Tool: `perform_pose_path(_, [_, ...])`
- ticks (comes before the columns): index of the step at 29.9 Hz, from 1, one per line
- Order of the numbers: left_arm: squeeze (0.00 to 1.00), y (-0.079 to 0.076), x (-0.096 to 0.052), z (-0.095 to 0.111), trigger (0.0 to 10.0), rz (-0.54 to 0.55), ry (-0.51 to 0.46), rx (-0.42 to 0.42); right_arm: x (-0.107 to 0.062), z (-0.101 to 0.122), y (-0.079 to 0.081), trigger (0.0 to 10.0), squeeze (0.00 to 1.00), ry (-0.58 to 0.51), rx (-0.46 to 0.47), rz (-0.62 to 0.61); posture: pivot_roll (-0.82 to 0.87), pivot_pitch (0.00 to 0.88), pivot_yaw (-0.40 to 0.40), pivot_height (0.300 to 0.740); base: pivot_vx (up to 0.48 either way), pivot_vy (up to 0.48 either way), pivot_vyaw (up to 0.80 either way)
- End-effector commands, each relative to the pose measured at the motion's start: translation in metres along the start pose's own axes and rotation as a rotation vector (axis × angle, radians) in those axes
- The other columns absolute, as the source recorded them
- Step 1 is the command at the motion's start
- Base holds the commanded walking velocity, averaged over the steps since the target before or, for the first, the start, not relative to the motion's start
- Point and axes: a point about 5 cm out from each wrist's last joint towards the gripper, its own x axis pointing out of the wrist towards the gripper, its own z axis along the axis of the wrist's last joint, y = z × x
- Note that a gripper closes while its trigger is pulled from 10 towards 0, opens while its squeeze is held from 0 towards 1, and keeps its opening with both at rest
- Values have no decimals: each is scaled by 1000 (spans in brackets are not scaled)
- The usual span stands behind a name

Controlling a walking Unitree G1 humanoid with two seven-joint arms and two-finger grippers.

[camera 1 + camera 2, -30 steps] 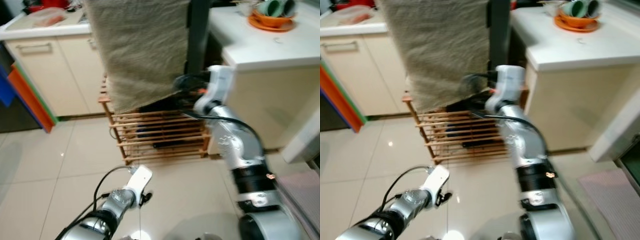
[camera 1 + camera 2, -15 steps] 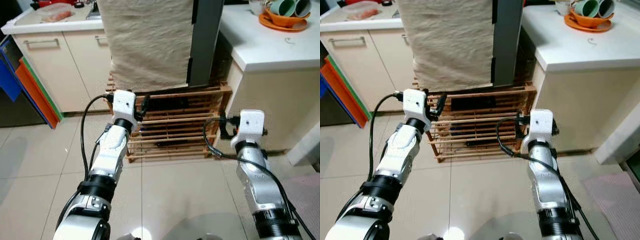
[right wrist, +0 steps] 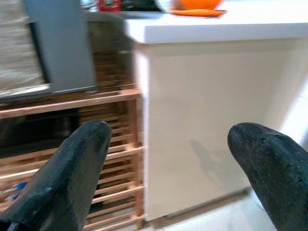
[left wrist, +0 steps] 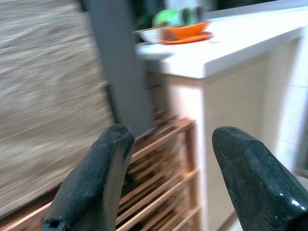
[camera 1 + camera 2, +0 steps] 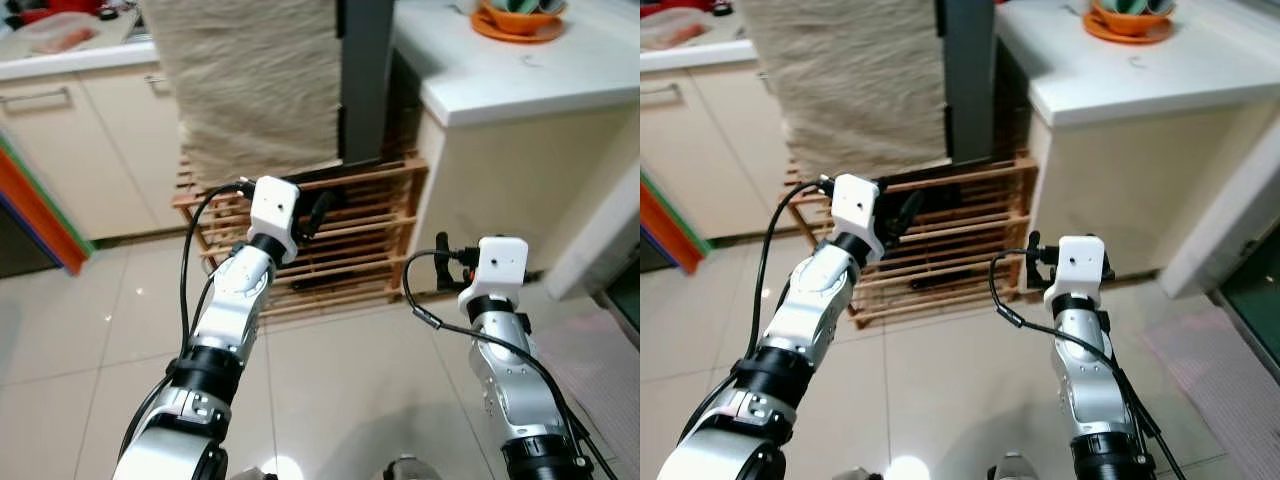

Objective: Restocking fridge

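Both arms are raised over a glossy tiled floor [image 5: 80, 330]. The left hand [image 4: 175, 173] is held in front of a low wooden slatted rack [image 5: 350, 250]; its fingers [image 4: 96, 178] are set wide apart and nothing is held between them. The right hand [image 3: 168, 173] is held nearer and to the right, level with the cream side of a white kitchen counter; its fingers [image 3: 72, 168] are likewise spread and empty. The rack stands against the far side, between cream cabinets [image 5: 70, 150] on the left and the counter on the right. A beige cloth [image 5: 250, 80] hangs above the rack, beside a dark grey upright panel [image 5: 365, 70] (what it belongs to cannot be told). An orange dish [image 5: 515, 20] rests on the far part of the counter top. No item for restocking can be made out.
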Motion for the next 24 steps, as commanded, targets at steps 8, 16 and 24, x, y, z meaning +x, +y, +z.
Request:
perform_pose_path(8, [0,-5,7,-1,10000,-50,19,-6,0,3,-3,10000,16,-37,-28,-8,-215,0,90,717,321,0,-636])
perform_pose_path(16, [0,-3,-2,-23,10000,-21,108,-90,-2,5,-8,10000,27,-61,-46,-29,-221,0,94,717,336,0,-638])
perform_pose_path(24, [0,-2,1,-23,10000,-29,110,-83,-5,4,-9,10000,27,-70,-47,-53,-229,0,100,717,355,0,-638])
